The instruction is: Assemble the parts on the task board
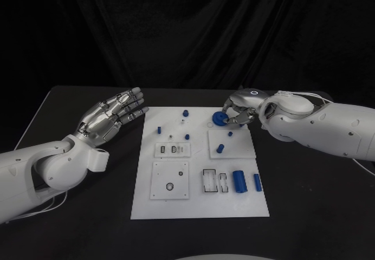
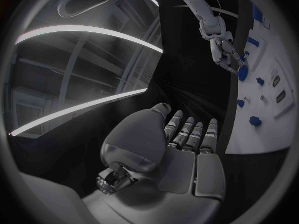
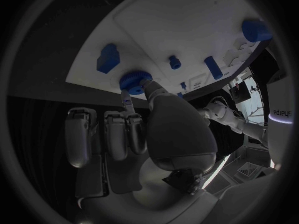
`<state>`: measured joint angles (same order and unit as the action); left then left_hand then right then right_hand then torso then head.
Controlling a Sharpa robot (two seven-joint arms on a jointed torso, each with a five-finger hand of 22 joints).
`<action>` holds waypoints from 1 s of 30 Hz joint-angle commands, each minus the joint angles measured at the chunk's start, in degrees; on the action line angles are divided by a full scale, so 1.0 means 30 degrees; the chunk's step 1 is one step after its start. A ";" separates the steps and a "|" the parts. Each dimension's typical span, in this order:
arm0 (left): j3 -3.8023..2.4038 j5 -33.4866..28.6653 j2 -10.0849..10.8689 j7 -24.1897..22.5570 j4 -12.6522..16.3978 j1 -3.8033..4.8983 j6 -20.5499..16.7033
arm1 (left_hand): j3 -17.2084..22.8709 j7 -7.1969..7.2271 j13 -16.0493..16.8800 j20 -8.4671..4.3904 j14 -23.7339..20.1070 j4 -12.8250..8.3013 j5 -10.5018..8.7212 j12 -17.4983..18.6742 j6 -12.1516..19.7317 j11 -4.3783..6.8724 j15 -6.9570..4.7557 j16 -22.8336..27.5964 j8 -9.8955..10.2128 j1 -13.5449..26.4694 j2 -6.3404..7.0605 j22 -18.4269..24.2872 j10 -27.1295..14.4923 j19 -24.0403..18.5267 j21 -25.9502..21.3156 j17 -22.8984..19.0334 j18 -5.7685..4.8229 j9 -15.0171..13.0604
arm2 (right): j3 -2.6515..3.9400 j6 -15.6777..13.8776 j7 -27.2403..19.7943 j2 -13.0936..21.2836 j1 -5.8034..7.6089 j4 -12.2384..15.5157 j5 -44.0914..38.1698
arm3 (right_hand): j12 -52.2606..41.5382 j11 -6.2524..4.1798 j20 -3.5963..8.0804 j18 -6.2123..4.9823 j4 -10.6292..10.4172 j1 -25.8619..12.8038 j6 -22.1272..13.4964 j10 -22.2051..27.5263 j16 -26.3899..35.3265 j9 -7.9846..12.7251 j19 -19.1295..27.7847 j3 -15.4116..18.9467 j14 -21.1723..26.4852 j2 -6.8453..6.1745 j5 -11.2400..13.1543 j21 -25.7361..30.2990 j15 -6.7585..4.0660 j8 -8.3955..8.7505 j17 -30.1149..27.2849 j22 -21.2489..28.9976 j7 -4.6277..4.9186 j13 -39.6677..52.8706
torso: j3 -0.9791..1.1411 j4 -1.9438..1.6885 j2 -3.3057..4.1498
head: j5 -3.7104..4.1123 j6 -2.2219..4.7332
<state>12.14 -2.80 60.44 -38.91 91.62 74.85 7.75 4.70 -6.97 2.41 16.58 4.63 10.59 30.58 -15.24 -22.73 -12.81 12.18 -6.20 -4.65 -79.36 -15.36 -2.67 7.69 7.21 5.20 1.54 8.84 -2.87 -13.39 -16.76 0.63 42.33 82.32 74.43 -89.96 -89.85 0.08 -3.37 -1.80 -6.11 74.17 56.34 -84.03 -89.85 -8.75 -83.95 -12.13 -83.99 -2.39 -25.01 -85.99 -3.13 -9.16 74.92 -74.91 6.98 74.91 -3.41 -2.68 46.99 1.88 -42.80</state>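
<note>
Pinching blue gear [image 1: 220,118] at board's [image 1: 199,208] far edge: right hand [image 1: 240,112]. Hovering off board's left edge, fingers spread, empty: left hand [image 1: 111,117].

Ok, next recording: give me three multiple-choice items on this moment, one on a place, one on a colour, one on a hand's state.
1. Where on the white task board is the round blue ridged part?
A. far edge
B. near edge
C. off the board

2. What colour is the table?
A. white
B. black
C. blue

3. What is the left hand doing?
A. pinching a part
B. pressing the board
C. holding nothing, fingers straight

Answers: 1 A, the part sits by the board's far edge at the right hand, whose fingertips pinch it. 2 B, the bare top around the board is black. 3 C, it hangs beside the board, apart from every part.
</note>
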 commanded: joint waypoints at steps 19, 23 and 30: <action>-0.0014 -0.0039 -0.0182 -0.3318 -0.0124 -0.0038 0.0250 | 0.0189 -0.0116 0.0008 0.0016 -0.0036 0.0002 0.0078 -0.0018 -0.0001 -0.0141 0.0157 -0.0116 -0.0065 0.0186 -0.0051 -0.0028 -0.0023 0.0105 0.0088 0.0020 -0.0253 -0.0008 | 0.0029 0.0458 0.0237 -0.0621 0.0476 0.0674 0.0255 | -0.0052 0.0064 0.0076 0.0069 0.0012 -0.0259 0.0511 -0.1990 -0.0049 -0.2015 -0.0679 -0.0450 -0.2004 -0.0132 -0.0416 0.0044 -0.0014 0.0021 0.5028 -0.3639 -0.0622 0.5031 | -0.0081 -0.0031 -0.0030 | 0.0133 0.0186; -0.0014 -0.0039 -0.0226 -0.3297 -0.0165 -0.0040 0.0260 | 0.0205 -0.0119 0.0009 0.0016 -0.0038 0.0000 0.0077 -0.0022 0.0012 -0.0143 0.0159 -0.0116 -0.0061 0.0192 -0.0052 -0.0027 -0.0022 0.0103 0.0087 0.0019 -0.0256 -0.0006 | 0.0030 0.0511 0.0252 -0.0913 0.0477 0.0631 0.0256 | -0.0052 0.0100 0.0045 0.0065 0.0026 -0.0260 0.0476 -0.1990 -0.0049 -0.2042 -0.0668 -0.0496 -0.2004 -0.0149 -0.0269 0.0058 0.0022 0.0051 0.5028 -0.3632 -0.0591 0.5031 | -0.0023 -0.0016 0.0004 | 0.0179 0.0207; -0.0014 -0.0039 -0.0317 -0.3255 -0.0223 -0.0044 0.0285 | 0.0205 -0.0119 0.0009 0.0016 -0.0038 0.0000 0.0077 -0.0022 0.0012 -0.0143 0.0159 -0.0116 -0.0061 0.0192 -0.0052 -0.0027 -0.0022 0.0103 0.0087 0.0019 -0.0256 -0.0006 | 0.0033 0.0484 0.0210 -0.1511 0.0477 0.0485 0.0256 | -0.0052 0.0154 0.0000 0.0067 0.0058 -0.0251 0.0401 -0.1990 -0.0049 -0.2076 -0.0673 -0.0574 -0.2004 -0.0164 -0.0027 0.0059 0.0071 0.0116 0.5028 -0.3642 -0.0543 0.5031 | 0.0007 0.0029 0.0001 | 0.0129 0.0162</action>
<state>12.14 -2.81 59.58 -38.92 90.93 74.80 7.80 5.02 -6.97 2.41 16.58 4.62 10.59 30.58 -15.24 -22.73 -12.81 12.18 -6.19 -4.65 -79.22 -15.50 -2.67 7.69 7.21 5.20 1.54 8.84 -2.86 -13.33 -15.75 0.62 37.93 83.65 76.01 -89.14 -89.84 0.09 -3.38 -1.81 -6.00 73.56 57.73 -84.03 -89.85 -14.98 -83.95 -13.63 -83.99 -2.71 -25.26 -85.99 -3.13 -9.20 74.91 -74.94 5.34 74.95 -3.44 -2.64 46.97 2.32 -42.23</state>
